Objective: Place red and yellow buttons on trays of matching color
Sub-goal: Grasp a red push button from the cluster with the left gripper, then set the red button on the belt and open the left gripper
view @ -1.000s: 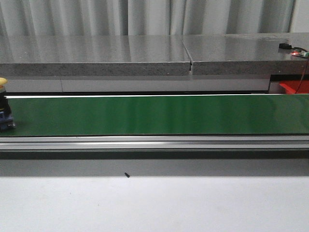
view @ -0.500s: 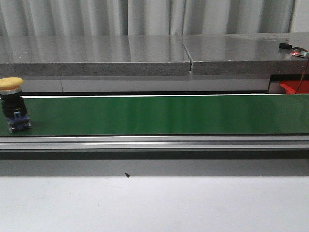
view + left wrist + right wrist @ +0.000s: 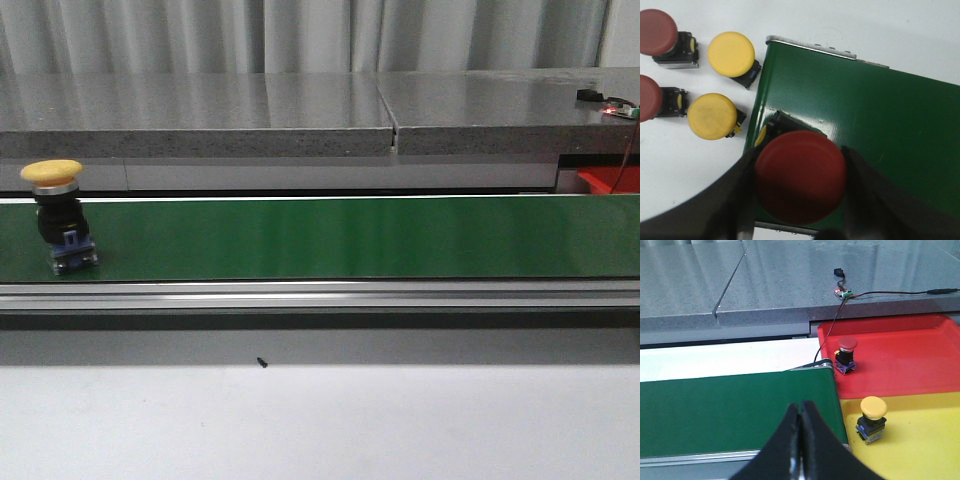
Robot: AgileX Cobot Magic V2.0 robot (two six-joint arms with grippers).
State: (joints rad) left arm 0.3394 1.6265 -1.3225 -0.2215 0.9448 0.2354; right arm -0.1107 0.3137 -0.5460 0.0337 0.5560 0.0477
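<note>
- My left fingers (image 3: 800,200) are closed on a red button (image 3: 801,176), one finger pressed to each side of its cap, held over the near end of the green conveyor belt (image 3: 880,130).
- Whether that button's base touches the belt cannot be told from the left wrist view.
- On the white bench (image 3: 675,175) beside the belt end lie four more buttons: a red button at the corner (image 3: 659,34), a second red button (image 3: 650,98) cut by the frame edge, an upper yellow button (image 3: 731,54) and a lower yellow button (image 3: 713,116) just beside the belt.
- My right fingers (image 3: 801,440) are fully closed, tips touching, holding nothing, and hang over the far end of the belt.
- Beside that end sits a red tray (image 3: 920,355) carrying one red-capped button (image 3: 847,354), upright.
- Touching it is a yellow tray (image 3: 930,440) carrying one yellow-capped button (image 3: 872,419), upright.
- In the front view, a yellow button on the belt (image 3: 60,215) stands upright near the belt's left end, black body on a blue base.
- A small circuit board with a red light (image 3: 842,292) rests on the grey stone ledge (image 3: 765,285) behind the belt.
</note>
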